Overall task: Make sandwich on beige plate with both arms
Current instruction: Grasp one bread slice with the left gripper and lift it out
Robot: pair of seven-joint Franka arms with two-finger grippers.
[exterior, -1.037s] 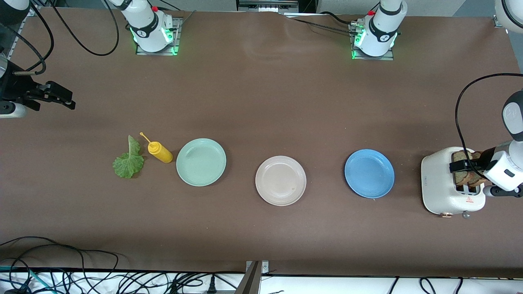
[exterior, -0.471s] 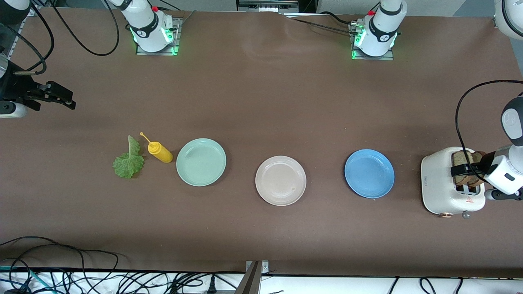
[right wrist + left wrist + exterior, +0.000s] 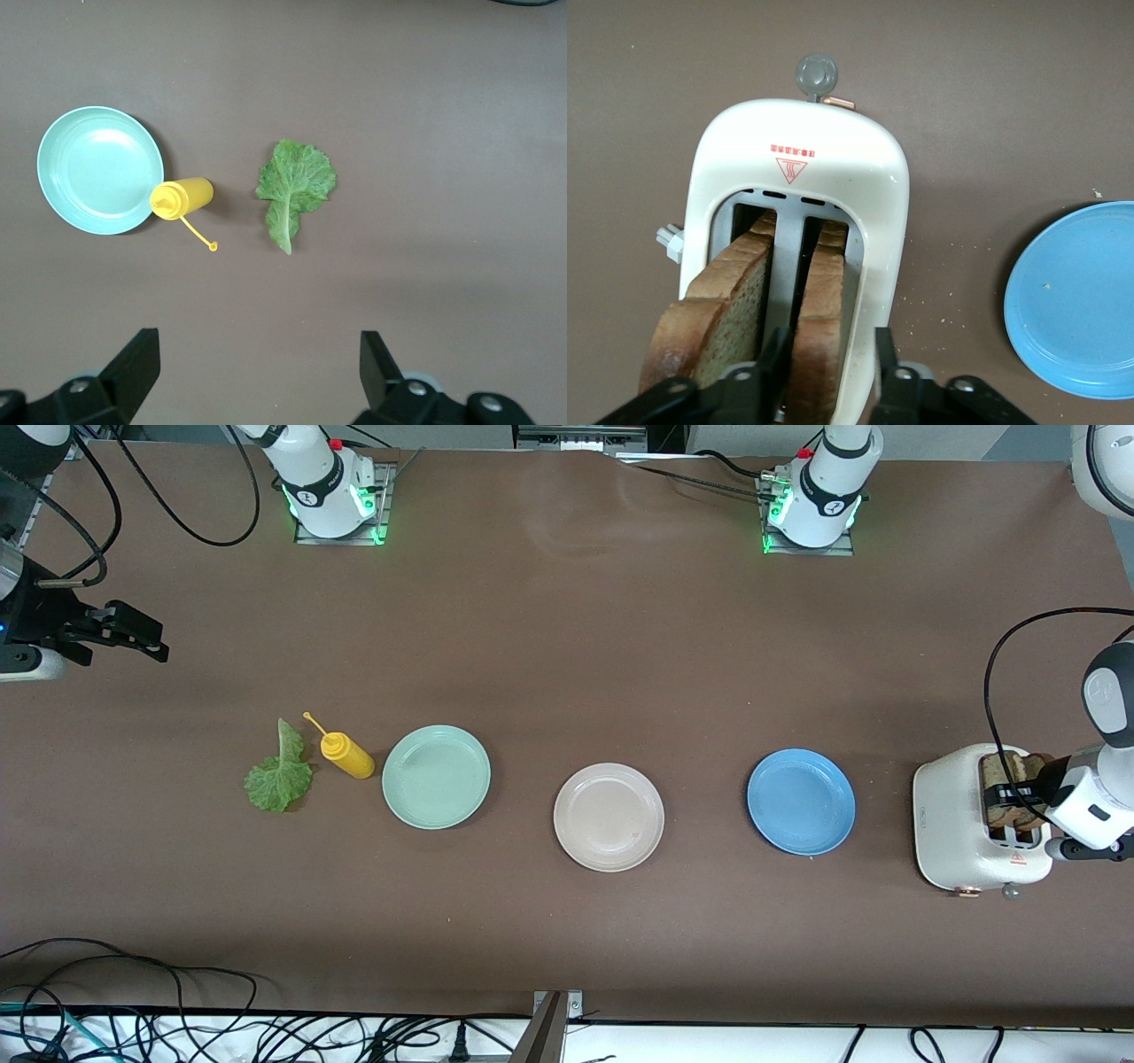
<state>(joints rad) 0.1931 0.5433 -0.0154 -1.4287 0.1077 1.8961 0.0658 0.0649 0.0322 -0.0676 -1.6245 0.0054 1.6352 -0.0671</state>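
Barely begun: the left gripper [image 3: 826, 359] has its jaws pinched on one bread slice [image 3: 822, 319] in the toaster [image 3: 961, 824] at the tabletop's left-arm end, the beige plate [image 3: 609, 816] mid-tabletop is bare (lettuce [image 3: 278, 772] untouched), and the right gripper [image 3: 259, 370] waits, jaws wide, empty.

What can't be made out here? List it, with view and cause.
Bread slices: lower parts hidden inside the toaster slots, left wrist and front views.
Blue plate: cut by the left wrist view's edge.
Toaster's red marking: too small to read.
Left gripper, over the toaster: body cut by its wrist view's edge.
Right gripper, open, at the table end: arm cut by the front view's edge.
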